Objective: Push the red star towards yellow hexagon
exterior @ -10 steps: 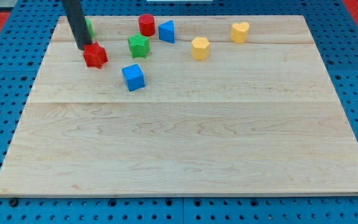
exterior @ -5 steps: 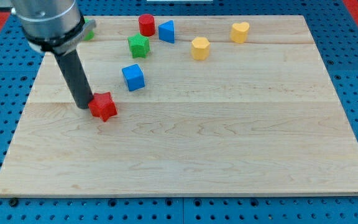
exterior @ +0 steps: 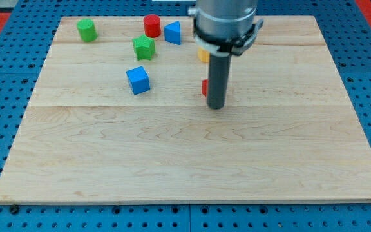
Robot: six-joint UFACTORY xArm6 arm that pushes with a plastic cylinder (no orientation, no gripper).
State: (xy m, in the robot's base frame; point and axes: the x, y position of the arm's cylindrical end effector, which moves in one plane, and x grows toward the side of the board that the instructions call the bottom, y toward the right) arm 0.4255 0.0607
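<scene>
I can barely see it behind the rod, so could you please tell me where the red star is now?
The red star sits just above the board's middle, mostly hidden behind the rod, with my tip at its lower right and the yellow hexagon directly above.

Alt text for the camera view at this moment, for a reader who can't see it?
My tip sits mid-board with the red star mostly hidden behind the rod, just below the half-hidden yellow hexagon. Toward the view's top left lie a blue cube, green star, red cylinder, blue triangular block and green cylinder.
</scene>
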